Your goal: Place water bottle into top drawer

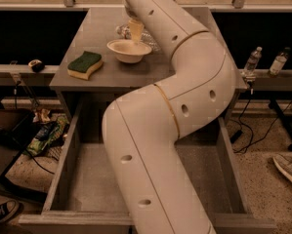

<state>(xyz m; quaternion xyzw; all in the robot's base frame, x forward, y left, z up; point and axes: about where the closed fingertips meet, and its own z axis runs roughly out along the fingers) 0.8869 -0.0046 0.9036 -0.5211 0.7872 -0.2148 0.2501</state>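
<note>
A thick white arm (184, 96) rises from the near edge, bends over the open top drawer (62, 165) and reaches up to the back of the grey worktop (101, 18). At its end the hand (135, 30) hangs just above the far rim of a pale bowl (129, 50), right at the water bottle (149, 39). The bottle appears to lie on its side on the worktop just behind the bowl, partly hidden by the hand and the arm. Whether the hand is spread, pressed together or pinching the bottle cannot be told. A green and yellow sponge (85, 65) lies on the worktop to the left of the bowl, apart from it. The drawer is pulled out below the worktop, and the arm covers the middle of its speckled grey floor. On the ground at the right lies a shoe (288, 169).
</note>
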